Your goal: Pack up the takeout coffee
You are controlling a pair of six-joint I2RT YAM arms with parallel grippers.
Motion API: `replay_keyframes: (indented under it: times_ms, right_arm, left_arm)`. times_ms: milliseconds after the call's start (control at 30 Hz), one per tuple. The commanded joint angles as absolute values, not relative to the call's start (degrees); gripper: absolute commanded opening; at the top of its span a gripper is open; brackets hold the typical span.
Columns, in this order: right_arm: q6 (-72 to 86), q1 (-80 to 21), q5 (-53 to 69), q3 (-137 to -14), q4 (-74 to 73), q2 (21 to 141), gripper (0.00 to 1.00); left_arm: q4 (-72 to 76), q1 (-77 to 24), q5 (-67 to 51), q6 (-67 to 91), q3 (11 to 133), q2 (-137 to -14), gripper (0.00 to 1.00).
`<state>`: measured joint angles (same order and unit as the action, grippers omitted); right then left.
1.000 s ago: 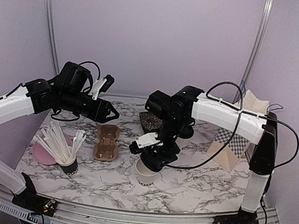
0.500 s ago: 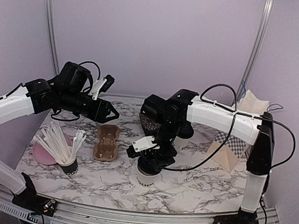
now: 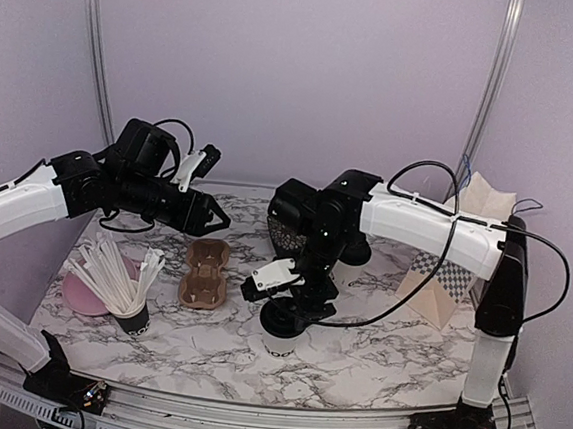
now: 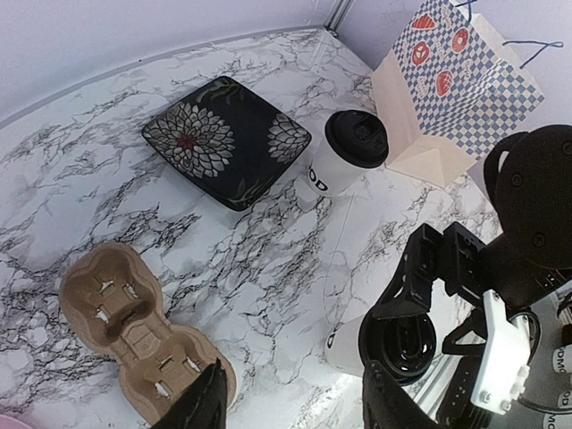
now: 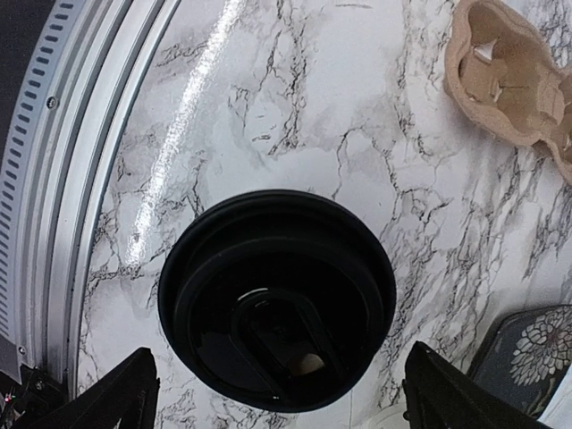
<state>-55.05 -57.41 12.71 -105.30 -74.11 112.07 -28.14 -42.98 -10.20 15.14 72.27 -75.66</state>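
- Takeout coffee is two lidded white cups, both standing on the marble table and neither packed yet.
- The near cup stands by the front edge, its black lid seated on top. The far cup stands between the floral plate and the checkered paper bag.
- The right gripper hangs straight over the near cup. Its jaws are spread wider than the lid, clear of the rim on both sides and grasping nothing.
- The left gripper hovers above the table near the cardboard tray, fingers partly apart and empty.
- Judged from this, lidding looks nearly finished and the step in hand is putting the lid on the near cup.
- The next move calls for the right gripper to finish letting go and rise clear of the lid, leaving the cup where it stands.
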Motion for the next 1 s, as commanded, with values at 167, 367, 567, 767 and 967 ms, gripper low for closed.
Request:
replay_keyframes:
  times_ms: [167,367,567,767,967]
  right_arm:
    - [-51.9,-49.2,21.9,-101.1,-69.9,100.5,0.93]
    - [-43.7,-44.7,24.2,-90.5,-57.8,94.6,0.93]
    - [-35.1,-40.8,34.5,-82.9,-49.1,92.4,0.90]
    - [-30.1,-40.5,37.1,-78.2,-44.3,93.3,0.86]
    - [-27.6,-40.5,41.0,-76.1,-42.5,95.8,0.85]
  left_arm:
    - [-30.7,-47.3,-15.7,18.0,77.1,-82.2,0.54]
    - [-32.8,-50.5,-15.0,21.0,77.1,-85.5,0.55]
    - [-35.2,-51.2,-13.2,24.7,75.2,-86.8,0.54]
    - [-35.3,-53.1,-13.3,28.8,72.4,-86.2,0.54]
    - [-35.3,-54.5,-13.3,30.3,69.5,-86.0,0.55]
